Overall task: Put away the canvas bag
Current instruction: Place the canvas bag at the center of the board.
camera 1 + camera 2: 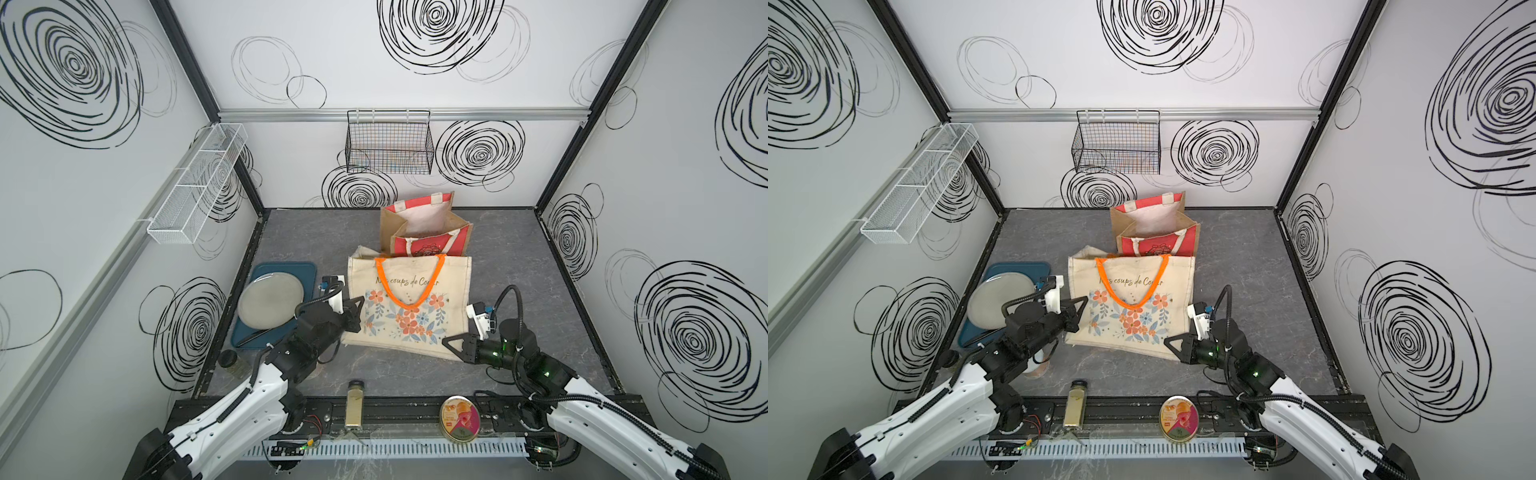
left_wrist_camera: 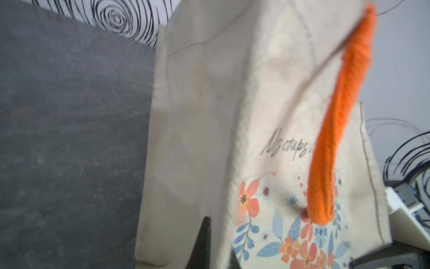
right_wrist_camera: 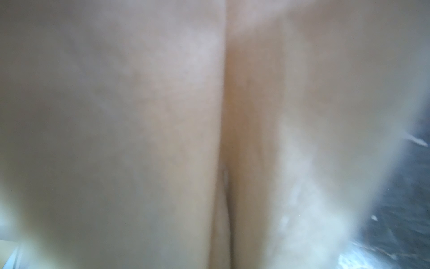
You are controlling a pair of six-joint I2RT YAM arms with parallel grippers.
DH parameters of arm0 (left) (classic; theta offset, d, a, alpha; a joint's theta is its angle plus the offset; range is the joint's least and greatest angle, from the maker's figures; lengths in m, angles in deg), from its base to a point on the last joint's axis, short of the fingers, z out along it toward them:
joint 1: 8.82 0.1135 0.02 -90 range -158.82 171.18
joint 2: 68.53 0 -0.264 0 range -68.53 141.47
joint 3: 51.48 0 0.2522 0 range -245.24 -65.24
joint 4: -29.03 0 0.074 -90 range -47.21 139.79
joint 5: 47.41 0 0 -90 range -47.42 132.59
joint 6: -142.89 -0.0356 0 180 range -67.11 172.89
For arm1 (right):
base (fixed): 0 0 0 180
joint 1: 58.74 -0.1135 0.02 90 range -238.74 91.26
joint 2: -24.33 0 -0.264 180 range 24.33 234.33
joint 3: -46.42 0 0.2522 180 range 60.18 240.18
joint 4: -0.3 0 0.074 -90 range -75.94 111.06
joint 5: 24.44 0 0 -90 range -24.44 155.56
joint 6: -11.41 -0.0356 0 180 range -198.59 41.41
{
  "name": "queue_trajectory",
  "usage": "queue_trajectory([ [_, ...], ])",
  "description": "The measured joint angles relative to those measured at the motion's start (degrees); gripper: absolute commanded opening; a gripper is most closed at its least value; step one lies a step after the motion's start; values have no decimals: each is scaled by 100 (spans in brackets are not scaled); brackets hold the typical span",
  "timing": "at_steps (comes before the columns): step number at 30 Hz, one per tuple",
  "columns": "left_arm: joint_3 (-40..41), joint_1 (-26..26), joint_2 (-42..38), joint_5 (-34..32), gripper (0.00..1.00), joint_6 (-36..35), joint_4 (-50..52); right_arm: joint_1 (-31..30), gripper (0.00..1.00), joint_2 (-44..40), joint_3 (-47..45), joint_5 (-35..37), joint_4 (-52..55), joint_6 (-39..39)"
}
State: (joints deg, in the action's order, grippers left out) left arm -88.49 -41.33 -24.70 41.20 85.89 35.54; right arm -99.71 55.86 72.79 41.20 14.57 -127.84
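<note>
Canvas bag [image 1: 409, 307] is held up off the desk [image 1: 519, 257] because left end effector [image 1: 355, 318] and right end effector [image 1: 451, 347] each pinch a side edge, steadying it.

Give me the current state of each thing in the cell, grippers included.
canvas bag: held up off the desk, orange handle draped down its front, gripped at both side edges.
left gripper: shut on the bag's left edge.
right gripper: shut on its lower right corner.
red jute bag: standing open behind it.
plate: flat on the blue tray.
spice jar: lying on its side, capped.
round tin: flat, lid on.
</note>
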Motion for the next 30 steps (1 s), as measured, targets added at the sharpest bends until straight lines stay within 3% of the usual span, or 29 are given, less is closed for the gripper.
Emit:
queue_trajectory([
  [5,-852,44,85,-157,4,372,472,70,0,149,538,-7,68,-162],
  [11,-505,-109,157,-389,6,1215,1491,-44,0,352,-170,-400,-61,-804],
  [20,-197,-695,68,-931,29,2212,2271,-372,1,-382,-752,-686,625,-1884],
  [23,-83,-476,337,-984,34,2302,2057,-348,10,-734,-798,-695,890,-1996],
  [25,-55,-308,601,-997,39,2306,1974,-227,33,-846,-798,-785,916,-2022],
  [27,-55,-247,758,-1099,48,2267,1941,-66,43,-872,-745,-789,1069,-1945],
  [30,-57,-232,820,-1174,48,2190,1788,188,55,-804,-619,-704,1519,-1690],
])
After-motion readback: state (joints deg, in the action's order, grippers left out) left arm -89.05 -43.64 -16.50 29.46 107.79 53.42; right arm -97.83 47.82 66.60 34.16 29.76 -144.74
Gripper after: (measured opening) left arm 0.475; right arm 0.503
